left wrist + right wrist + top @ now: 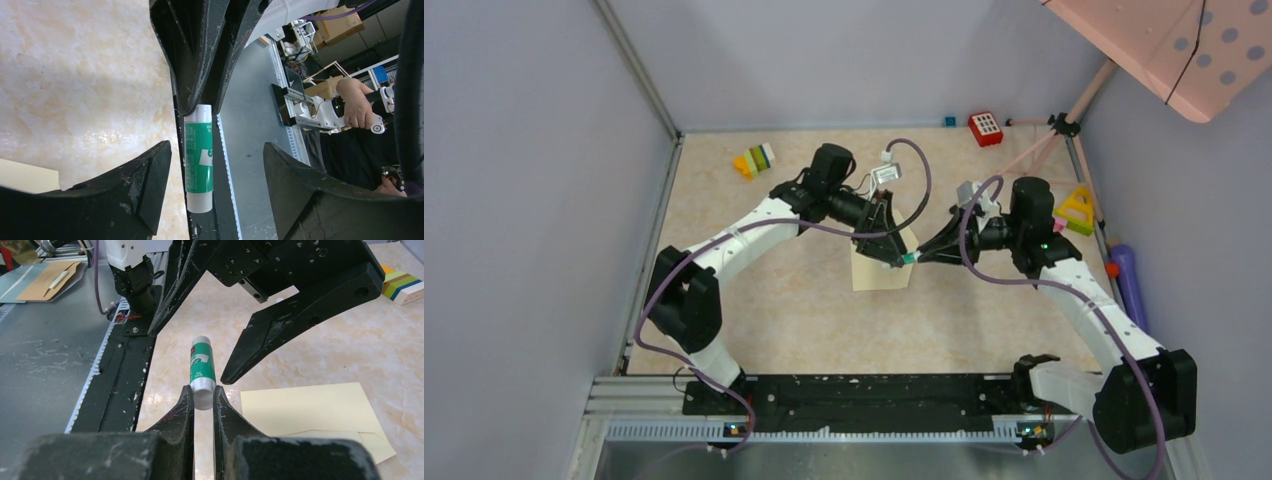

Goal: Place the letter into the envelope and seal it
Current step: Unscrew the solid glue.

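Above the centre of the desk point(774, 320), the two arms meet tip to tip over the envelope point(882, 272).

**Pincer state**
- The right pincer point(202, 392) is pressed together on one white end of a glue stick point(202, 367) and holds it clear of the desk.
- The left pincer point(216, 149) is spread wide. Its fingers stand on either side of the stick's free end and touch nothing.

**Location of the task's thing**
- The envelope lies flat on the desk, directly under and slightly nearer than the pincer tips.
- No pincer is touching it.
- The right wrist view shows a fold line across one corner. Whether the letter is inside cannot be told.

**Handling assessment**
- Envelope: judged to be thin, light paper that bends readily and is likely to slide on the smooth desk. Because it lies flat, a top-down pinch has little to catch. The better hold is probably an edge or the flap, with the other pincer pressing the face down to stop it skating.
- Glue stick: appears to be a rigid, light plastic cylinder with a smooth surface. A pinch at one end may let it pivot or slip. A second hold should close squarely across the free end, well apart from the first.
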Robot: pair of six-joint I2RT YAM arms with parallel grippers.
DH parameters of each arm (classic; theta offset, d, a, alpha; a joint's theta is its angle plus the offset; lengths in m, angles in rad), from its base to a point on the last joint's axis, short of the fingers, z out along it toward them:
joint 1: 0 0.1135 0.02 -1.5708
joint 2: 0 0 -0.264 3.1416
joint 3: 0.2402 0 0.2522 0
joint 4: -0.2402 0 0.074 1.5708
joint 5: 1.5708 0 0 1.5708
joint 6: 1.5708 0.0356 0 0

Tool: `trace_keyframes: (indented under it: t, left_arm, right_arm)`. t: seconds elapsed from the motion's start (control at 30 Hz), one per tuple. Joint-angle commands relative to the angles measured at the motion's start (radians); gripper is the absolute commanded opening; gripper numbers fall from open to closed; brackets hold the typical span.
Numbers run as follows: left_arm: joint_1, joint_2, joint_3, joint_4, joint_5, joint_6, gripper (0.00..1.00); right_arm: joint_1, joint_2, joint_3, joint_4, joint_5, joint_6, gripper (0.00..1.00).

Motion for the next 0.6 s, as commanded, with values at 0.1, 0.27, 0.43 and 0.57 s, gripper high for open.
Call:
trace_keyframes:
  t: [0.1,0.27,0.43,0.57]
  left_arm:
    - [-0.006,-0.008,-0.005,-0.038,0.018,0.066,0.68]
    - [-0.009,-0.007,0.004,-0.081,0.001,0.098,0.55]
    - [-0.019,-0.003,0.016,-0.123,-0.012,0.133,0.5]
    - [-0.028,0.002,0.027,-0.15,-0.019,0.154,0.47]
  right_arm:
    - [0.011,-0.002,0.024,0.015,-0.003,-0.046,0.0]
    - [0.012,-0.002,0.022,0.016,0.0,-0.049,0.0]
    - [0.012,-0.001,0.022,0.019,0.008,-0.048,0.0]
    - [0.012,0.0,0.021,0.021,0.008,-0.047,0.0]
